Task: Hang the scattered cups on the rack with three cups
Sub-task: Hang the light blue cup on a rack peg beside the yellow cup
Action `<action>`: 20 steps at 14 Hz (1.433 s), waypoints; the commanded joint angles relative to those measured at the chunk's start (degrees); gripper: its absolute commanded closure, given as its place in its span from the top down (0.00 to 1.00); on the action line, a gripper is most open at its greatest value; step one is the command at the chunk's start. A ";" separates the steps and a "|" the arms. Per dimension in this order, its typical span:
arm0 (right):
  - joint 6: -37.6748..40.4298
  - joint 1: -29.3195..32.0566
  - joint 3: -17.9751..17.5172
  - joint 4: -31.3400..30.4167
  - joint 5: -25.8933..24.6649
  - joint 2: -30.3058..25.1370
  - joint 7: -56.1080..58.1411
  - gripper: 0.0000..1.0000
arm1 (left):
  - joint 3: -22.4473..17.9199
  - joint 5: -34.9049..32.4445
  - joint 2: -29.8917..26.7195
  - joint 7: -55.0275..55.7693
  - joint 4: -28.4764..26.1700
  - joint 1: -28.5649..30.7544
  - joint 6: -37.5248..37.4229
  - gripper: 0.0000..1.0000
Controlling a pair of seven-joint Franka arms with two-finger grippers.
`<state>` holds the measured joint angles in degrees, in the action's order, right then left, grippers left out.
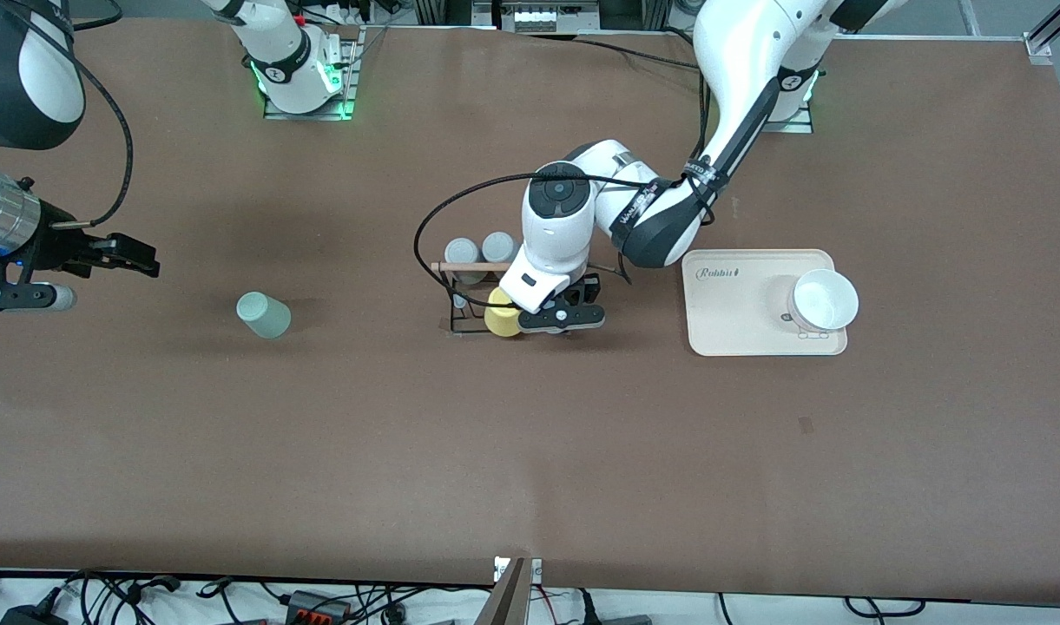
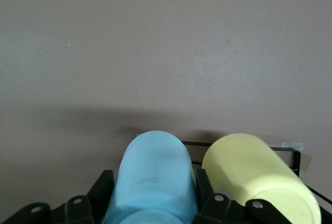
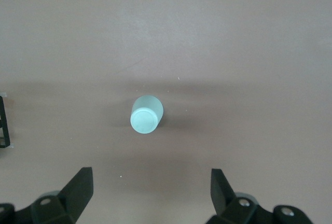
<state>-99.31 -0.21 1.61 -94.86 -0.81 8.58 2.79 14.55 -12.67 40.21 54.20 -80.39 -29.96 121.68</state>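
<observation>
Left gripper (image 1: 561, 318): my fingers (image 2: 207, 203) are clamped on the light blue cup (image 2: 154, 182), held over the near edge of the rack (image 1: 460, 299).
Yellow cup (image 1: 500, 312): hanging on the rack just beside my blue one, almost touching it.
Rack: mid-table, black wire with a wooden rod (image 1: 469, 266) on top; two grey cups (image 1: 480, 253) show on its farther pegs.
Right gripper (image 1: 104, 253): my fingers (image 3: 78, 190) are spread wide with nothing between them; this arm waits above the table's right-arm end.
Mint green cup (image 1: 263, 314): standing mouth down on the table, near my right gripper, well apart from the rack.
Tray (image 1: 738, 304): beige, toward the left arm's end, a white bowl (image 1: 823, 300) on it.
</observation>
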 commanded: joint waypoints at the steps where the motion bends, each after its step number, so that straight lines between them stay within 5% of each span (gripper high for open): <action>1: -0.01 0.03 -0.12 -0.50 -0.69 -0.67 -0.06 1.00 | 0.04 -1.40 -0.40 -0.14 -0.91 -0.01 0.75 0.45; 5: -0.19 0.03 -0.12 -0.76 -0.51 -0.58 -0.15 1.00 | 0.12 -1.48 -0.40 -0.15 -1.35 -0.01 0.84 0.49; 9: -0.10 0.30 -0.12 -1.20 -0.42 -0.58 -0.15 1.00 | 0.04 -1.48 -0.57 -0.15 -1.17 0.25 0.84 1.00; 13: -0.27 0.30 -0.03 -1.11 -0.51 -0.49 -0.15 1.00 | -0.14 -1.40 -1.71 -2.24 -0.82 1.21 0.14 1.00; 20: -0.88 -0.14 -0.12 -0.76 -0.42 0.91 -0.06 1.00 | 0.47 -1.31 -14.08 -20.59 -0.03 12.10 -11.19 1.00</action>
<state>-99.37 -0.15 1.69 -95.37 -0.81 8.87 2.76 14.20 -12.90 31.08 39.40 -79.20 -20.41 113.95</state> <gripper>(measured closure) 0.000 0.000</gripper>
